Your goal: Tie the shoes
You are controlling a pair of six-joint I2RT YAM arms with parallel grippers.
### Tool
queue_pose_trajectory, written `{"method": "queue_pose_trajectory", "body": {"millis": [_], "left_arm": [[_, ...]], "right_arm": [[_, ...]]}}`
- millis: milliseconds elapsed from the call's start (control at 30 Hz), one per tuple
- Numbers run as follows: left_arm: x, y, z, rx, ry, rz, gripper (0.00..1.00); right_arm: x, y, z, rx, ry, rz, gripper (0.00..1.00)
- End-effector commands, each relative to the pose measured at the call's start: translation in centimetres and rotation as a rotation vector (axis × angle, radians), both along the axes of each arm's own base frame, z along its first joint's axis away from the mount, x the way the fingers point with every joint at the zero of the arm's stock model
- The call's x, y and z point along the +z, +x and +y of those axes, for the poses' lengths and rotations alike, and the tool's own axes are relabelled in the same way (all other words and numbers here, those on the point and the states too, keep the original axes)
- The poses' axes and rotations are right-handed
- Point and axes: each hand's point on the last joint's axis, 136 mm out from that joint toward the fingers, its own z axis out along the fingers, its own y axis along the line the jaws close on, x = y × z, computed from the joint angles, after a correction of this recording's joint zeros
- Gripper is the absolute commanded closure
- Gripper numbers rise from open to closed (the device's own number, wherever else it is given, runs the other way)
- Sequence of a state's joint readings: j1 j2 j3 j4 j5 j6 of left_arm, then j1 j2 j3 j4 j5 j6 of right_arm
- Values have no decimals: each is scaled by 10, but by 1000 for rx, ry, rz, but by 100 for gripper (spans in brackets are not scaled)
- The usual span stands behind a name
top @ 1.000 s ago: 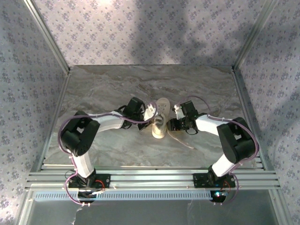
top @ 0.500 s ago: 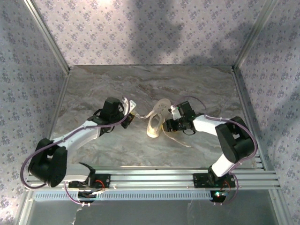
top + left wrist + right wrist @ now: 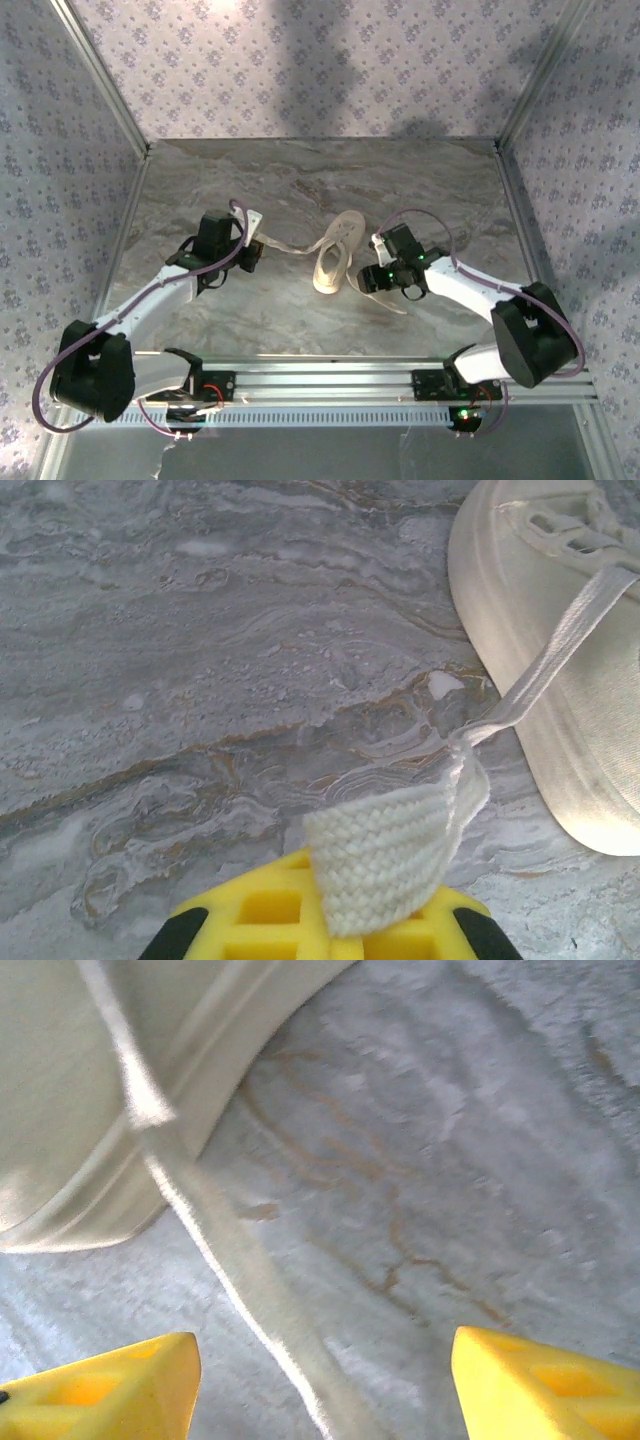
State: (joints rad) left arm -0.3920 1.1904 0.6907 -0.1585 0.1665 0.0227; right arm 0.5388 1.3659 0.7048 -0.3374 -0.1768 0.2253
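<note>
The left gripper (image 3: 255,243), pinched on 1 lace (image 3: 292,248), holds it slack leftward from the sneaker (image 3: 335,262), which lies mid-table (image 3: 200,170), long axis far-to-near. The right gripper (image 3: 372,276), jaws apart, sits just right of the sneaker's near end, over the loose lace (image 3: 390,299) trailing toward the near-right corner.

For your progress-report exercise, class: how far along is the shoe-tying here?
Done: nothing is knotted on the sneaker; one lace is drawn out leftward. In hand: the left pincer is shut on that lace; the right pincer stands open over the other lace. Left: crossing, knotting, bow.
</note>
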Motion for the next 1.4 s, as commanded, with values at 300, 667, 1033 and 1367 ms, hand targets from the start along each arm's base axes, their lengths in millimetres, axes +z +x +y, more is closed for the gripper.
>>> {"method": "queue_pose_trajectory", "body": {"millis": [300,667,1033,1367], "left_arm": [[10,11,-2,51,-61,56,100],[35,13,7,73,-76,33,100],[59,5,-11,26,-89,72,100],[-4,-39,-34,131,-17,246,100]], "right_arm": [[-33,-18,16,38,-55,80,27],[-37,-16,-8,-18,-224,42,100],[31,18,-19,-170,-26,-38,100],[63,-3,30,6,258,58,100]]}}
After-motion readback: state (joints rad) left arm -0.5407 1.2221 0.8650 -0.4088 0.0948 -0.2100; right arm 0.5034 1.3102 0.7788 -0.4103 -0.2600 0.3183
